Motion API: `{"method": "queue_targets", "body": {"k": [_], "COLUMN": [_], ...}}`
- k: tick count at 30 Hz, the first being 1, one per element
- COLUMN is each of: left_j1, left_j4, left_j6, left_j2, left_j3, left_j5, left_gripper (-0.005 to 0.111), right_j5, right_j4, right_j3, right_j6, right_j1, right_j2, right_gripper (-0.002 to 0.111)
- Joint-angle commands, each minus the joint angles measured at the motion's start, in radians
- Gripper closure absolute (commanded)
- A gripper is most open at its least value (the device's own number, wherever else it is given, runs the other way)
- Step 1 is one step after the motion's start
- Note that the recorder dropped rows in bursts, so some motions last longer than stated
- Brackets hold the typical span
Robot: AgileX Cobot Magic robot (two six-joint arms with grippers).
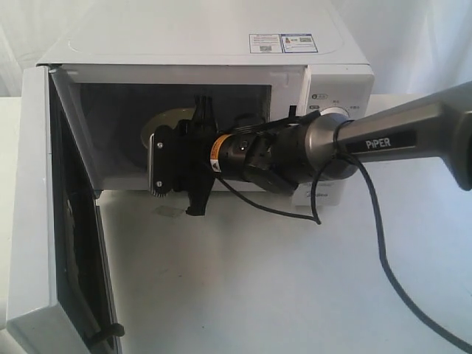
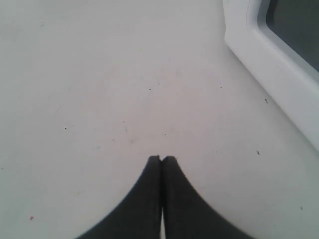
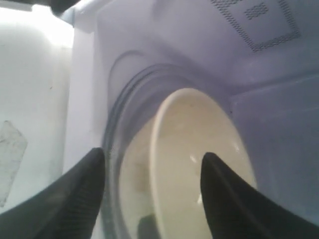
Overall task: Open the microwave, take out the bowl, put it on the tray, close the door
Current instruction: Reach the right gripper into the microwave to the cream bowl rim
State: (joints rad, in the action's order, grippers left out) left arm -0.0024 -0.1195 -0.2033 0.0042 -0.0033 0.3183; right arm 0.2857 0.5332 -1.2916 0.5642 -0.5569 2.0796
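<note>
The white microwave (image 1: 221, 44) stands at the back with its door (image 1: 33, 206) swung wide open to the left. On the glass turntable (image 3: 112, 149) inside sits the cream bowl (image 3: 199, 164), partly hidden in the exterior view (image 1: 166, 122) by my right arm. My right gripper (image 3: 153, 157) is open at the cavity mouth (image 1: 193, 155); one finger (image 3: 75, 194) is outside the bowl's rim and the other (image 3: 234, 199) over its inside. My left gripper (image 2: 162, 158) is shut and empty above the white table, near a corner of the door (image 2: 269, 64). The tray is out of view.
The knob panel (image 1: 335, 112) lies right of the cavity, behind my right arm. A black cable (image 1: 376, 243) trails from that arm over the white table (image 1: 258, 295). A small clear tape patch (image 1: 169, 212) lies in front of the microwave.
</note>
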Motion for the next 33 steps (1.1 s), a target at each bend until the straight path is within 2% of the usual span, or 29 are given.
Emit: {"method": "queue_targets", "body": {"k": [1, 18, 25, 27, 33], "left_j1": [0.001, 0.001, 0.001, 0.001, 0.001], "left_j4": [0.007, 0.007, 0.007, 0.007, 0.007], "left_j6": [-0.002, -0.002, -0.002, -0.002, -0.002], "left_j2": [-0.004, -0.004, -0.004, -0.004, -0.004], "left_j3": [0.003, 0.003, 0.003, 0.003, 0.003], "left_j5": [0.015, 0.015, 0.015, 0.015, 0.015], "left_gripper": [0.107, 0.107, 0.107, 0.107, 0.107], "right_j5": [0.002, 0.011, -0.039, -0.046, -0.060], "right_j4": [-0.006, -0.008, -0.008, -0.008, -0.008], "right_j3": [-0.003, -0.062, -0.094, -0.094, -0.094], "right_j6": [0.012, 0.019, 0.019, 0.019, 0.015], "right_j1": [0.010, 0.010, 0.010, 0.010, 0.010], "right_j2": [0.017, 0.060, 0.091, 0.091, 0.091], "right_gripper": [0.054, 0.054, 0.055, 0.060, 0.088]}}
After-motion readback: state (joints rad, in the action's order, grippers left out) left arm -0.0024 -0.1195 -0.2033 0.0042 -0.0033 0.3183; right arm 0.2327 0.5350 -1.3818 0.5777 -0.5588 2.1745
